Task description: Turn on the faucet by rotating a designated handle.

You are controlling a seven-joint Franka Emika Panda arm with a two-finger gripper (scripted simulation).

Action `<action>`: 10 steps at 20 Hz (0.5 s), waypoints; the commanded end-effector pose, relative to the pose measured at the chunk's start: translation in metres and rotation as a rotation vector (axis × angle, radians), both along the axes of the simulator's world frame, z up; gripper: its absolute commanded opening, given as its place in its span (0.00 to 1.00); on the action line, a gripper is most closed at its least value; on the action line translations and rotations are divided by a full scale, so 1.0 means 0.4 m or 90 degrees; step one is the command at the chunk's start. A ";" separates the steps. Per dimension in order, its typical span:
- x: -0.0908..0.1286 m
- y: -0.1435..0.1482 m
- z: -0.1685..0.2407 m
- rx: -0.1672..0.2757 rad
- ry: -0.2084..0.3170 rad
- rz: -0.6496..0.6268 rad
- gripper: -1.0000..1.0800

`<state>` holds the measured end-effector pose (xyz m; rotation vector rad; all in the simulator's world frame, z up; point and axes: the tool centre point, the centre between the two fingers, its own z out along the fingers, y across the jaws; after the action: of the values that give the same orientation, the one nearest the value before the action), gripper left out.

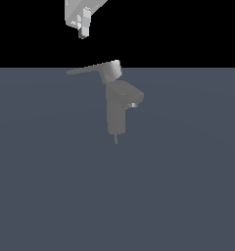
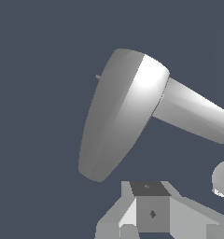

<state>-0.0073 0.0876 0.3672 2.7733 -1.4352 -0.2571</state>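
In the exterior view, my hand (image 1: 82,30) hangs at the top of the frame, a little left of centre, pale grey against a black background. Only its lower part shows; the rest is cut off by the top edge. The fingers (image 1: 82,25) look close together with nothing between them, though at this size I cannot tell for certain how wide they stand.

Below it, near the middle of the frame, the faucet (image 1: 116,115) stands upright on a flat slate-blue counter (image 1: 51,196) that fills the lower three quarters of the picture. It has a matte grey rectangular column and a short spout (image 1: 132,98) angling down toward the exterior view's right, ending in a pale tip. On top sits the handle (image 1: 92,69), a long thin blade that reaches from a lighter blocky cap out toward the exterior view's left, roughly level. My hand is above the blade's outer half, clearly apart from it and touching nothing.

In the wrist view, the handle (image 2: 121,114) fills the centre as a broad, rounded grey shape, brightly lit along one edge, seen from above. The cap (image 2: 193,112) juts away from it toward the right edge. Part of my hand (image 2: 149,210) shows at the bottom centre, blocky and grey.
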 end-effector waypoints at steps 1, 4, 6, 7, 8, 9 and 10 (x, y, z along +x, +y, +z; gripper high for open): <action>0.028 0.018 -0.033 -0.013 0.007 -0.037 0.00; 0.059 0.040 -0.075 -0.030 0.015 -0.080 0.00; 0.078 0.055 -0.103 -0.041 0.020 -0.108 0.00; 0.088 0.062 -0.118 -0.048 0.022 -0.121 0.00; 0.096 0.069 -0.132 -0.053 0.024 -0.135 0.00; 0.104 0.076 -0.145 -0.059 0.025 -0.147 0.00; 0.112 0.083 -0.158 -0.065 0.026 -0.158 0.00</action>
<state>0.0322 0.1164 0.3120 2.5308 -1.6961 -0.2417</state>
